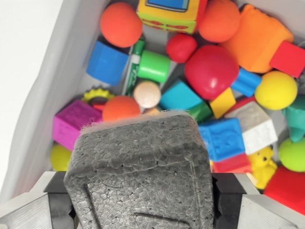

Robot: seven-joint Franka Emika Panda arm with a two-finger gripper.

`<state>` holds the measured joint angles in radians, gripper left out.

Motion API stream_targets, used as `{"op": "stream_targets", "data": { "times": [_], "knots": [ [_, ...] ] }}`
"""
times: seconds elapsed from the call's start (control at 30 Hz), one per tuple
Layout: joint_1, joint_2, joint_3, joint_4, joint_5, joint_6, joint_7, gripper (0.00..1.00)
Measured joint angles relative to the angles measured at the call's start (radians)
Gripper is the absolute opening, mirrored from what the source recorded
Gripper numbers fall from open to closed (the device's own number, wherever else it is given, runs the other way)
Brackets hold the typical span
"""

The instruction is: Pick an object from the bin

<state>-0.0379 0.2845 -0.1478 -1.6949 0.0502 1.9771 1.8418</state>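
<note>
— Wrist view: what was held, and how?

— A grey foam block (143, 171) was seen clamped between the jaws, one dark pad pressed to each side, low in the frame.

— And the bin (47, 95)?

— It lay beneath, crowded with toys: a red ball (211, 70), a blue cube (107, 62), a green cylinder (154, 66). The block appeared to be raised above them.

— So which step was judged to be in hand?

— The pick itself seemed done. Next, a straight lift clear of the bin wall was called for, with the grip kept firm.
</note>
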Motion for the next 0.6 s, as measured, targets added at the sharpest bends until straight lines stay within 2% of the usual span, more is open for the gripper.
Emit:
{"op": "stream_targets", "data": {
  "times": [0.33, 0.6],
  "knots": [
    [0.0, -0.01, -0.001, 0.045, -0.002, -0.055, 0.002, 0.0],
    [0.0, -0.015, -0.001, 0.064, -0.003, -0.079, 0.002, 0.0]
  ]
}}
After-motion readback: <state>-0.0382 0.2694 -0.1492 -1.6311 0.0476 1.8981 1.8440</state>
